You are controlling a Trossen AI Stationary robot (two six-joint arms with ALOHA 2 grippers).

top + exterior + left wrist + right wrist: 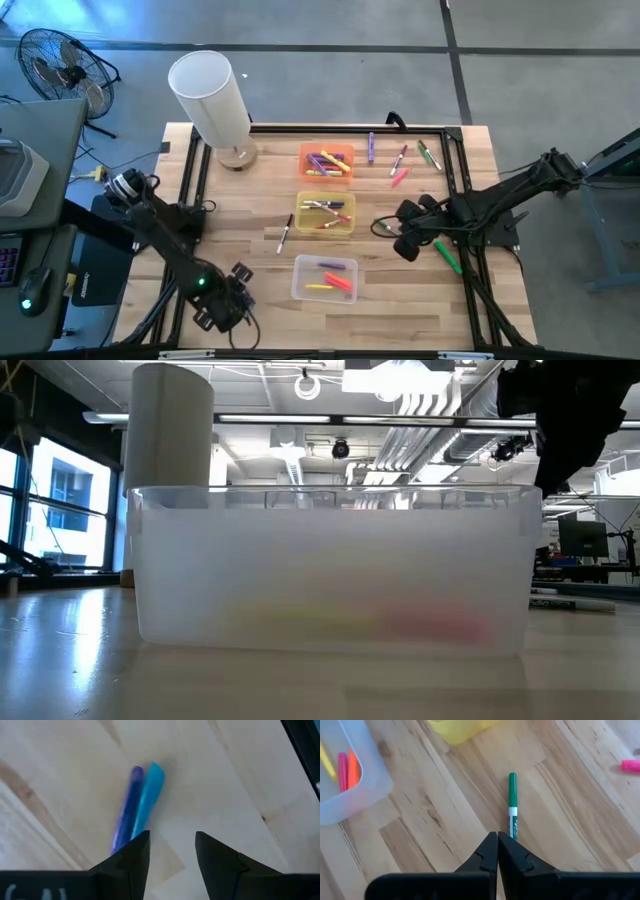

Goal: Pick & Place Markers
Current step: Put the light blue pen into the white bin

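Markers fill the orange bin (327,160), the yellow bin (325,213) and the clear bin (325,278). Loose markers lie flat on the wood: a purple one (371,147), pink ones (400,168), green ones (430,155) (447,255) and a white-bodied one (285,235). My left gripper (172,845) is open near the table's near-left part, above a light-blue marker (149,795) and a purple marker (127,802) lying side by side; one finger hides their near ends. My right gripper (498,836) is shut, right of the yellow bin, above a green-capped white marker (512,800). My right gripper's shut fingertips (506,845) stand well above the white end (513,827) of the green-capped marker, coming along its length. They do not touch it. The marker lies flat on the table.
A white cylinder lamp (210,95) stands at the far-left corner. A black frame (455,150) edges the work area. In the low view the clear bin (330,570) fills the front, with my right arm (570,410) above it. Bare wood (400,300) lies near the near edge.
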